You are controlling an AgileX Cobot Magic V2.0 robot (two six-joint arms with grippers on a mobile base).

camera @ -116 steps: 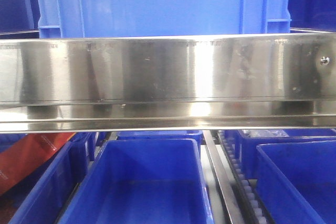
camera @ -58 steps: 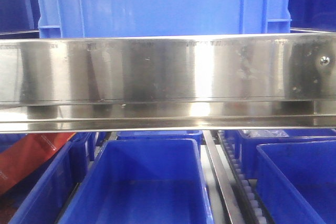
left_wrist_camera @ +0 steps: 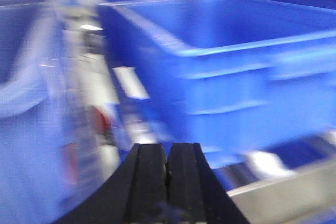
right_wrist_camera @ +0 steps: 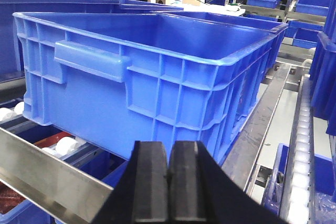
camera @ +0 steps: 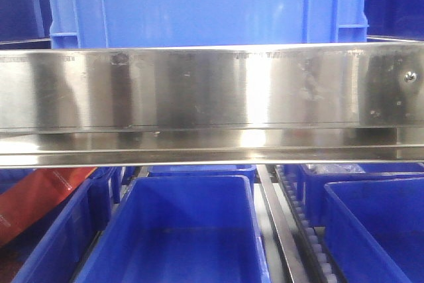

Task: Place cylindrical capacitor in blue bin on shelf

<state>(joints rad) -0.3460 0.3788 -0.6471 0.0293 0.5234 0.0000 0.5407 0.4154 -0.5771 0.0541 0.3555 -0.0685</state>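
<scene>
we see both our left end effector (left_wrist_camera: 167, 169) and right end effector (right_wrist_camera: 168, 169) clenched on nothing, each facing a blue bin (right_wrist_camera: 157, 72) on the shelf (camera: 212, 91).

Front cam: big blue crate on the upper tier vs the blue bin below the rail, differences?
The large ribbed blue plastic crate sits above the shiny steel shelf rail, showing only its outer wall. The smooth-walled blue plastic bin sits below the rail, its open interior visible with nothing seen inside. Both are blue plastic.

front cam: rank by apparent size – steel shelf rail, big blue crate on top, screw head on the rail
1. steel shelf rail, spans the full width
2. big blue crate, top cut off, so ranking against the rail is unsure
3. screw head, tiny
</scene>
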